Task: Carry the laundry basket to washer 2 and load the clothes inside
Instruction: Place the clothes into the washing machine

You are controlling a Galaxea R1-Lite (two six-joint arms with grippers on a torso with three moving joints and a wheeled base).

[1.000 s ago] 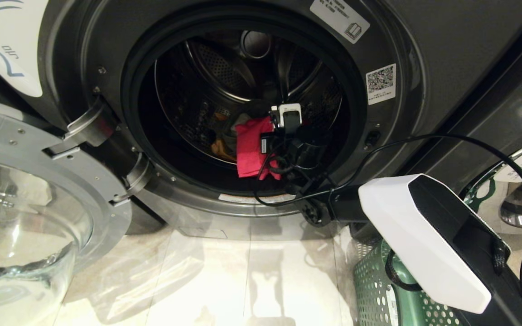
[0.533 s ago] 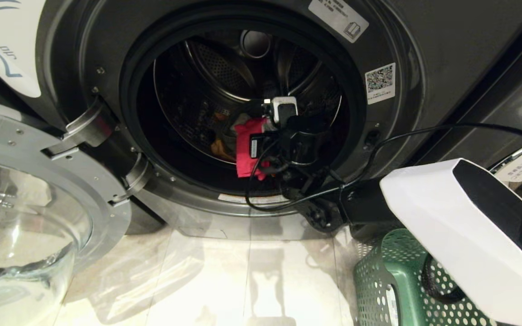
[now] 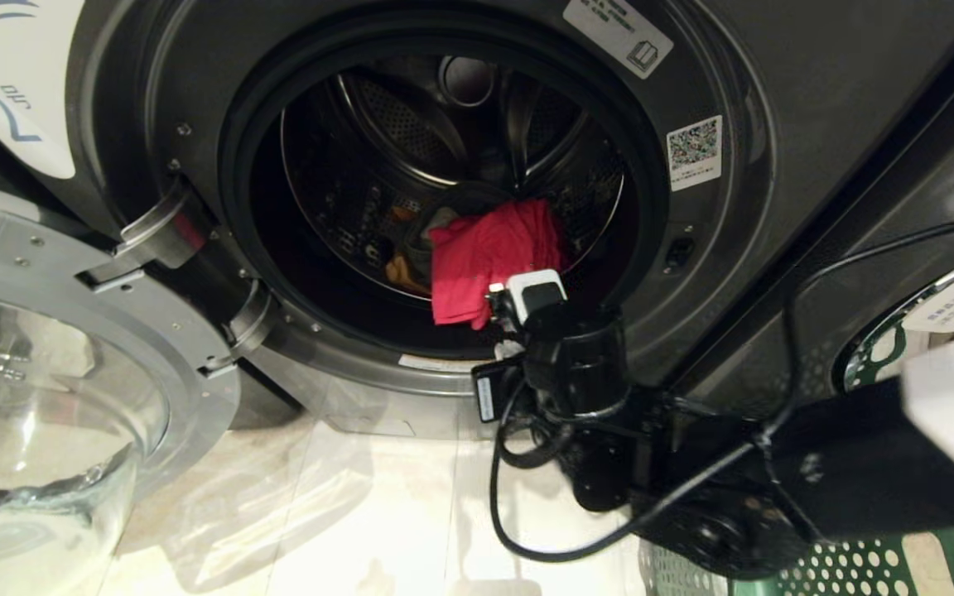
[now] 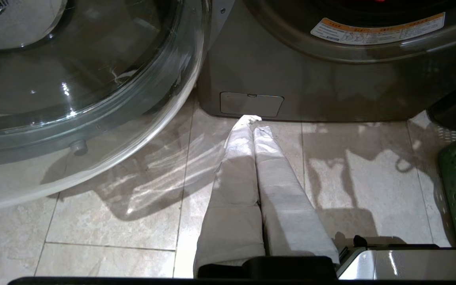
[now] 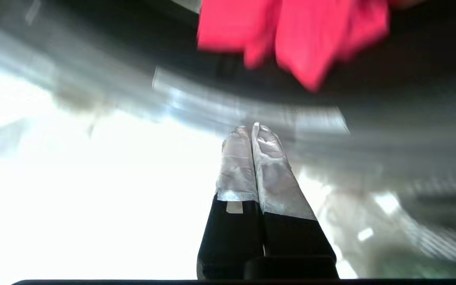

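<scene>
1. Head view: washer 2 stands with its glass door swung wide to the robot's left. The clothes lie inside the drum, low and near the front: the pink-red garment on top, a scrap of mustard yellow and a bit of grey just behind and to its left. The right arm reaches in from the right, its wrist at the lower lip of the opening, below and slightly to the right of the pink-red garment. The fingers themselves are hidden behind the wrist here. The laundry basket sits on the floor under that arm, well nearer the right arm than the left.

2. Left wrist view: the left gripper hangs low over the floor tiles in front of the washer's base, fingers pressed together and empty. The basket's green wall shows at the far edge, apart from it.

3. Right wrist view: the right gripper has its fingers pressed together with nothing between them. The pink-red garment lies beyond the fingertips, apart from them, inside the opening; the chrome lip lies between. I judge the loading is done or nearly so; no garment shows in the little of the basket that is visible.
</scene>
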